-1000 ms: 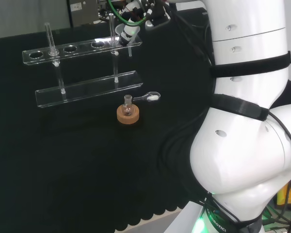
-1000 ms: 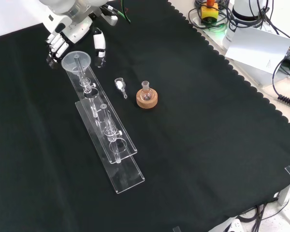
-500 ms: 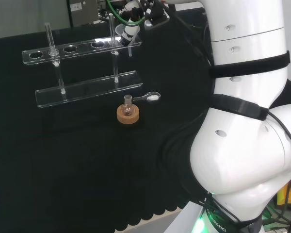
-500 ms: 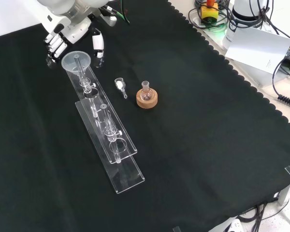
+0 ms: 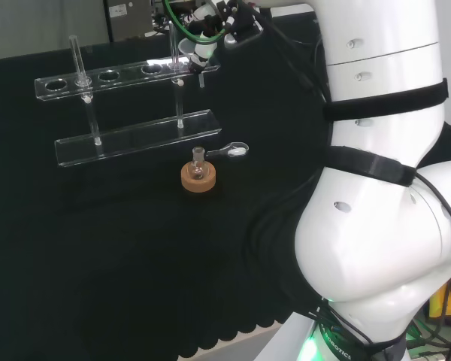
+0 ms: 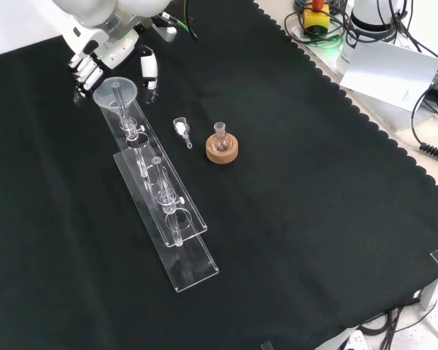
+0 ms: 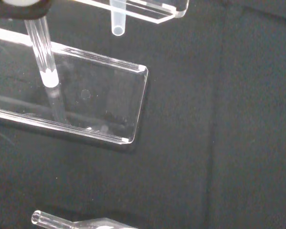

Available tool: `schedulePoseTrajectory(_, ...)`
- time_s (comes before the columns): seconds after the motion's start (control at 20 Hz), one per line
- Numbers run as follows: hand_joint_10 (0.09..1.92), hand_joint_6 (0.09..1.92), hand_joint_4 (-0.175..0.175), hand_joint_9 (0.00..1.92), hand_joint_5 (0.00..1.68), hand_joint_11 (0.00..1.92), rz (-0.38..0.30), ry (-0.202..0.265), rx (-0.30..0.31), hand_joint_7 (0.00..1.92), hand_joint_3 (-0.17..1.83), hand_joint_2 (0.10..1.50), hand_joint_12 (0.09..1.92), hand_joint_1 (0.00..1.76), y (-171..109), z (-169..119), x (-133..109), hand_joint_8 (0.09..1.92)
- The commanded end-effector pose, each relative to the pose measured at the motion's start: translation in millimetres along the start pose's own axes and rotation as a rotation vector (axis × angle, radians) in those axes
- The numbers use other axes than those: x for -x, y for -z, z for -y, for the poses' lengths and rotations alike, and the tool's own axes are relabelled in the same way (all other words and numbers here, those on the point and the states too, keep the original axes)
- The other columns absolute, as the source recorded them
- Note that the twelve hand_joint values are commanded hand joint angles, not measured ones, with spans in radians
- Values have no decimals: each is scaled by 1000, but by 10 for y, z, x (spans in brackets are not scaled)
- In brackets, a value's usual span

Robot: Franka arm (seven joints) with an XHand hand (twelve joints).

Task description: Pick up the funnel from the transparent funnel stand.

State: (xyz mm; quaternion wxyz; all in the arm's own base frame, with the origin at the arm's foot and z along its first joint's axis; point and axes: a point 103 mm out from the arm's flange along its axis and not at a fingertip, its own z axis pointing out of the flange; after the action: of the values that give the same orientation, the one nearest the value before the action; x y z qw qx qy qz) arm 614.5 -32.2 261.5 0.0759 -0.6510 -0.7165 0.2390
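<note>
Robot hand (image 6: pixel 106 51), black and white, is seen at the top left of the front view, fingers (image 6: pixel 84 71) relaxed on one side of the funnel bowl and thumb on the other; nothing is gripped.

Long clear two-tier acrylic funnel stand (image 6: pixel 179 244): lies diagonally on the black cloth (image 6: pixel 314 189); upper shelf end noted in the wrist view.

Clear plastic funnel (image 6: pixel 115 90): seated in the end hole of the stand's upper shelf, next to the hand; stem (image 7: pixel 117 21) hangs below the shelf.

Cork ring with a small glass flask (image 6: pixel 223 149) and a small clear scoop (image 6: pixel 181 128): beside the stand, untouched.

Progress, as judged: approach made, hand placed about the funnel. Closing and lifting are not yet done.
</note>
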Motion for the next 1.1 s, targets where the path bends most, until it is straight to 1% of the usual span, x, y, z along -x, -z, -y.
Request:
schedulePoseTrajectory(0.05,731,87,-50,263,258,26,-7,-10,14,148,342,694,1443,653,25,2,16,682)
schedulePoseTrajectory(0.25,701,87,-38,317,398,60,17,-10,33,230,390,693,1423,687,30,-6,4,697)
schedulePoseTrajectory(0.35,689,87,-32,342,451,78,32,-9,31,272,410,694,1415,708,35,-18,-3,706)
schedulePoseTrajectory(0.5,677,96,-29,364,484,90,39,-11,41,299,429,696,1408,726,37,-22,2,711)
schedulePoseTrajectory(0.65,668,107,-27,385,508,110,39,-12,82,319,446,697,1401,744,59,6,13,716)
schedulePoseTrajectory(0.8,646,153,-24,430,561,148,44,-15,99,360,474,691,1382,763,82,39,19,722)
schedulePoseTrajectory(0.85,628,212,-22,445,575,159,46,-15,105,371,488,686,1373,767,92,50,20,720)
schedulePoseTrajectory(1.0,599,694,-7,470,560,177,53,-24,119,385,514,677,1369,778,115,82,31,723)
schedulePoseTrajectory(1.05,600,809,-4,472,552,179,55,-26,123,386,520,676,1370,780,122,94,34,728)
schedulePoseTrajectory(1.1,602,879,-3,474,551,181,54,-28,127,387,524,675,1370,782,130,106,37,732)
